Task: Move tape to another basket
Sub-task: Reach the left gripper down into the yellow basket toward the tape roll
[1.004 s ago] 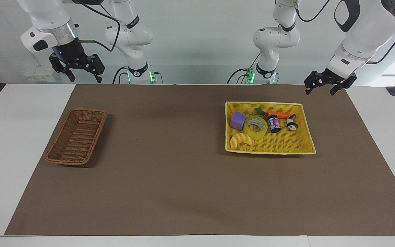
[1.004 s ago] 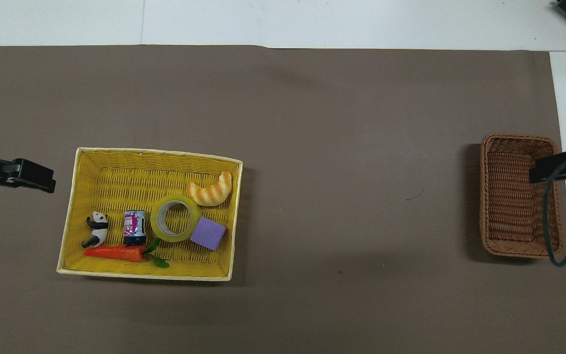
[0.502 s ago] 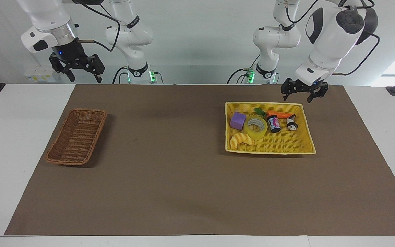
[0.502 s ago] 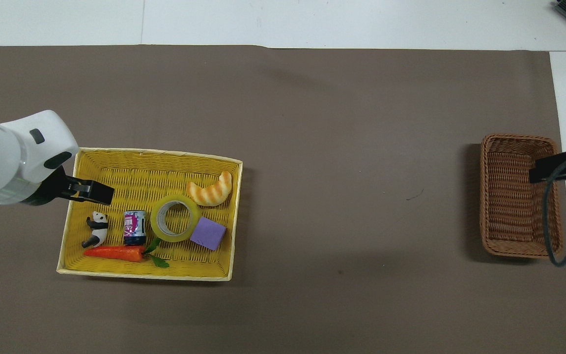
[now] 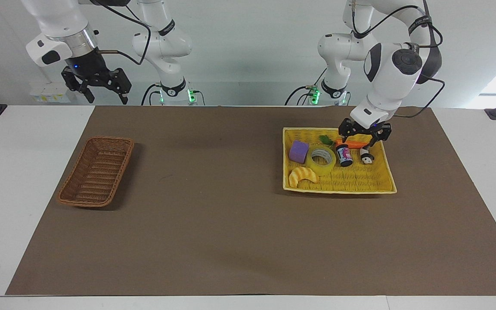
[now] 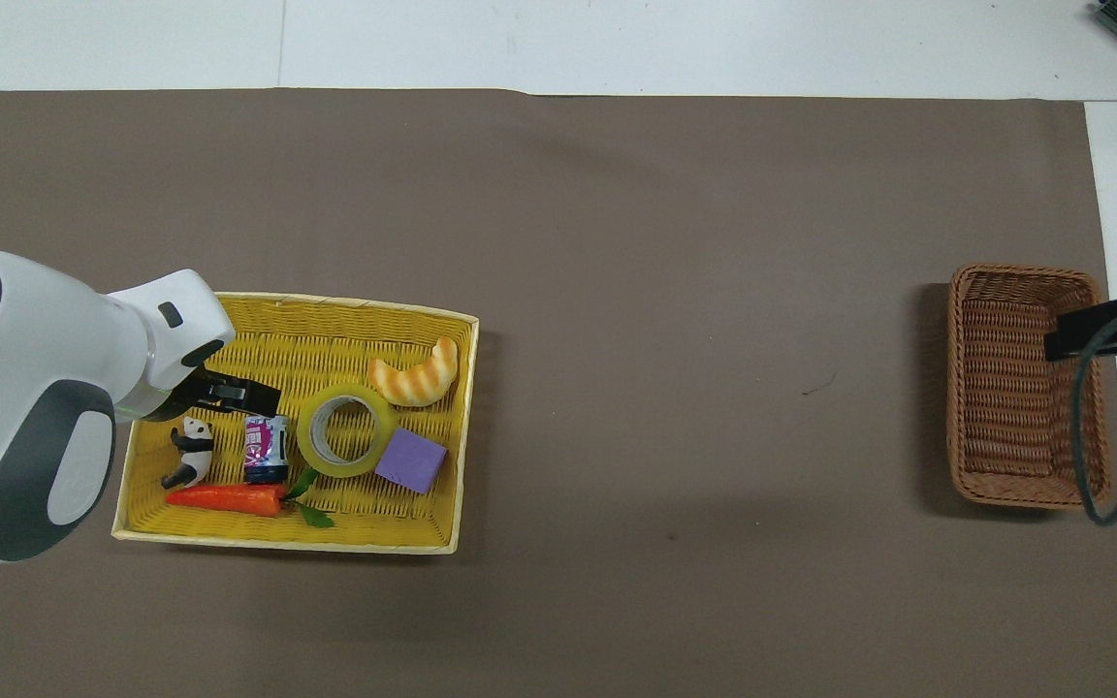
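- One tape roll lies flat in the yellow basket, between purple block and small can — likely light, stiff, slick; pinch its wall.
- Left gripper, jaws spread, hangs over the panda and the can.
- Right gripper waits, jaws spread, with the wicker basket toward its end of the bench.

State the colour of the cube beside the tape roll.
Purple; the cube lies against the tape, clearest in the overhead view.

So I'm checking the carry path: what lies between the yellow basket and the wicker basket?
Nothing: between the yellow basket and the wicker basket only bare brown mat shows in both views.
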Controlling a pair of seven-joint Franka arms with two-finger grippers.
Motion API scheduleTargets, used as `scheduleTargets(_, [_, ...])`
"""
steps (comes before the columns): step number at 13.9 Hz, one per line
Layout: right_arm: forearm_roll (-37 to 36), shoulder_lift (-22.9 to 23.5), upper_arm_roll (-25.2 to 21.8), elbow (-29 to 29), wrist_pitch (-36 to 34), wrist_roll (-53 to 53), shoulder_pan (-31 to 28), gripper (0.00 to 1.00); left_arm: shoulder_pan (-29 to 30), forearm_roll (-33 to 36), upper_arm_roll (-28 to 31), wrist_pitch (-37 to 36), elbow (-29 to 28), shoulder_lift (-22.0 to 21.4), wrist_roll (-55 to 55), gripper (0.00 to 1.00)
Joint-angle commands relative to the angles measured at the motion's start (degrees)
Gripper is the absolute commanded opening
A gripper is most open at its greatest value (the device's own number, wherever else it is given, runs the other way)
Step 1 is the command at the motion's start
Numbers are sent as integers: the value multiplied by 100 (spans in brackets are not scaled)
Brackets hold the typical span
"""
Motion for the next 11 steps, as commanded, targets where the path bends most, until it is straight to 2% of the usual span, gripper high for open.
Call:
scheduleTargets(1, [13,-123,47,-136,-4,45,-81,100,-158,23,74,430,-220,208,-46,100])
scheduleTargets(3, [13,-123,47,-136,-4,45,-81,100,-167,-3,74,921,-501,358,-54,99])
scheduleTargets(4, [13,-123,47,-136,-4,45,-81,100,-202,-12,74,1115,-641,376,-54,89])
scheduleTargets(5, [13,-123,47,-144,-4,45,-81,100,-271,-12,74,1221,-721,394,-54,86])
scheduleTargets(11, [13,-140,47,-171,22,54,-72,100,-430,-169,65,1495,-889,657,-450,84])
